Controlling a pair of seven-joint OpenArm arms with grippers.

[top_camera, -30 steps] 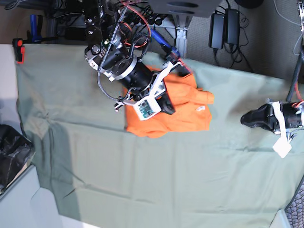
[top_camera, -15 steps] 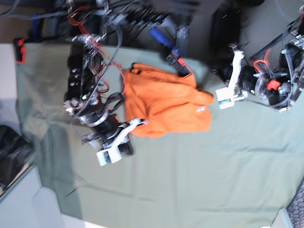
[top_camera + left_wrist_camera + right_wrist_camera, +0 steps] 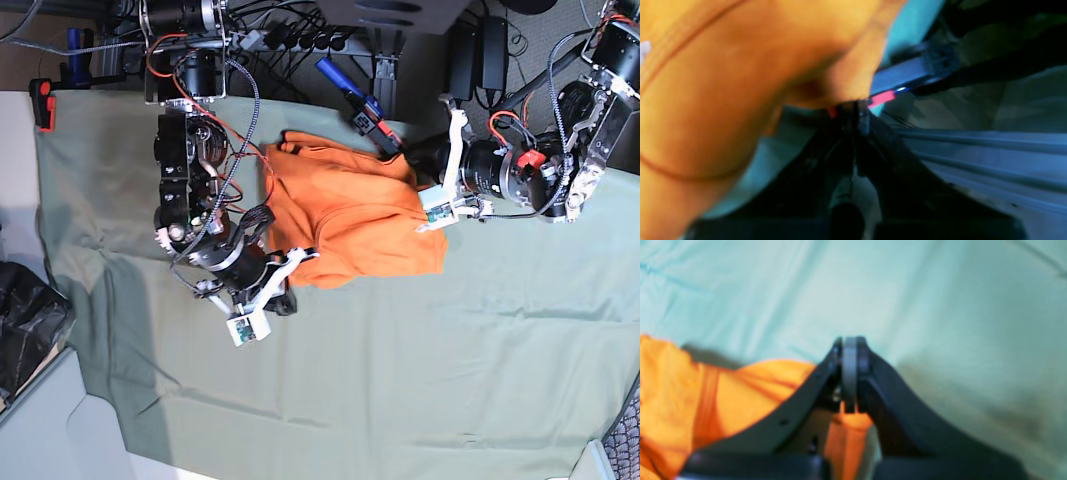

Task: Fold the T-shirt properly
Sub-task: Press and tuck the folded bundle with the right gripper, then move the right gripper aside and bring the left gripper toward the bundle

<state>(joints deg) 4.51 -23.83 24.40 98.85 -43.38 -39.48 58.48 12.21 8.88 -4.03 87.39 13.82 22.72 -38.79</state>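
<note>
Base view shows us the big green cloth (image 3: 400, 380) over the table, and the orange T-shirt (image 3: 350, 220) lies bunched on its upper middle part. We see the left gripper (image 3: 418, 160) at the shirt's edge near a sleeve, jaws closed; whether it pinches cloth we cannot tell. We see the right gripper (image 3: 283, 303) with closed, empty jaws just beside the shirt's lower corner.

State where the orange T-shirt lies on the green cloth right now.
In the base view the T-shirt lies on the green cloth near its far edge, just left of centre, between the right gripper and the left gripper.
</note>
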